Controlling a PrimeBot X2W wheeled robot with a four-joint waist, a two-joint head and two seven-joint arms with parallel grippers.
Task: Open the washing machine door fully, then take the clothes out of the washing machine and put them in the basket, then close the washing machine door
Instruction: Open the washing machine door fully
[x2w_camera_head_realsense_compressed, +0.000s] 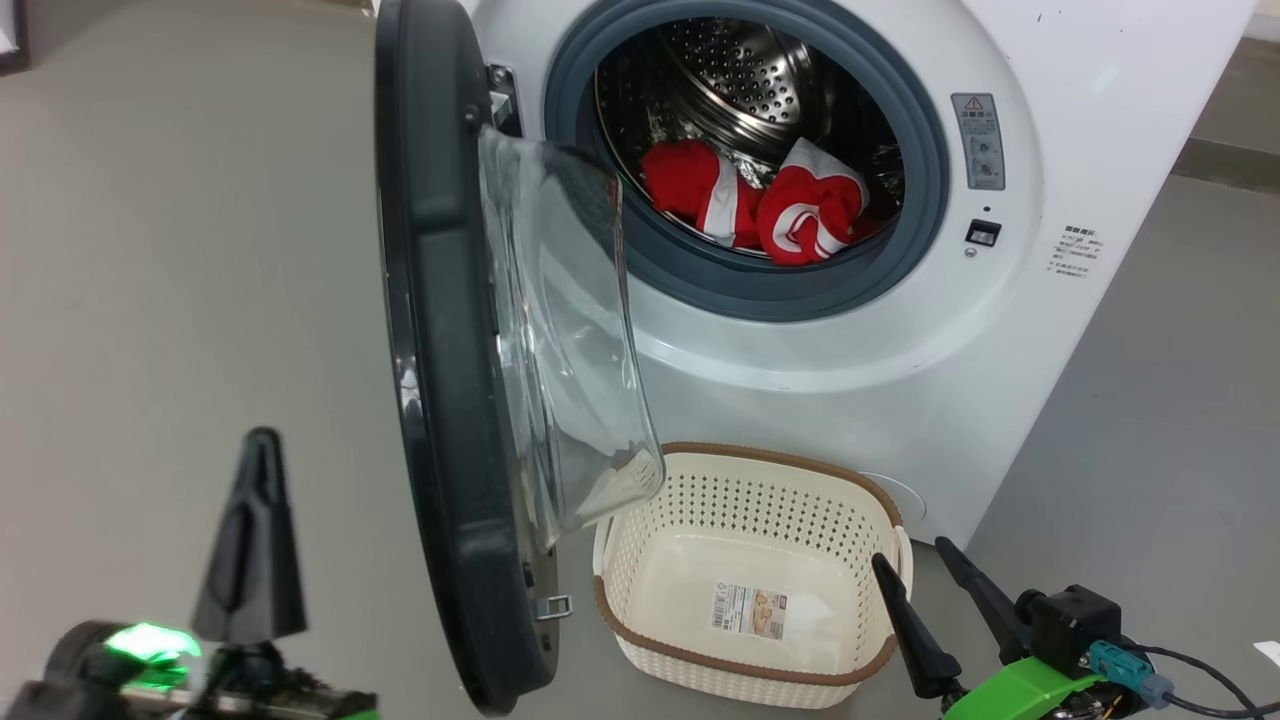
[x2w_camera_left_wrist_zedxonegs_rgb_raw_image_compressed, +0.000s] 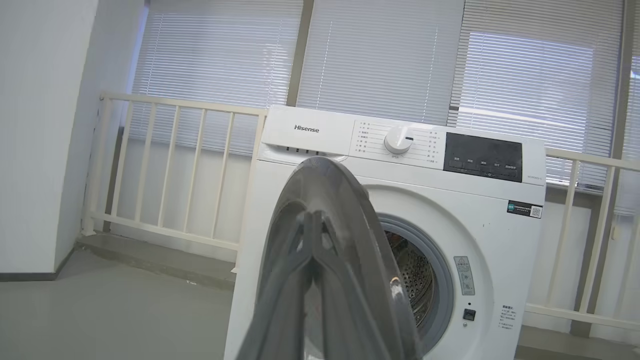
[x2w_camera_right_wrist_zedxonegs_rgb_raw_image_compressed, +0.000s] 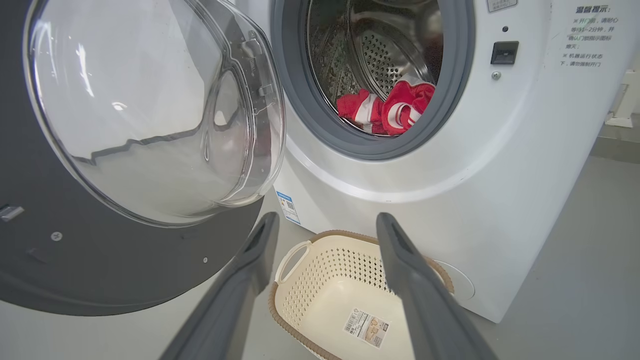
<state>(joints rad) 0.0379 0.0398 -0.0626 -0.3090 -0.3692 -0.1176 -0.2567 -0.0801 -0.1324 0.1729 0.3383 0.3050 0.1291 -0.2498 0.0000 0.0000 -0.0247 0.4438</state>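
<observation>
My left gripper was a dark matte wedge tapering to a point, with a green light glowing at its base. My right gripper had slim black fingers on a bright green bracket, with a black block, a teal connector and black cables behind.

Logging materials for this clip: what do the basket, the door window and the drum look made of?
Basket: apparently matte cream plastic, with moulded holes and a brown woven-look rim. Door window: clear and glossy, with reflections; glass or plastic, can't tell. Drum: shiny perforated metal, likely stainless steel.
</observation>
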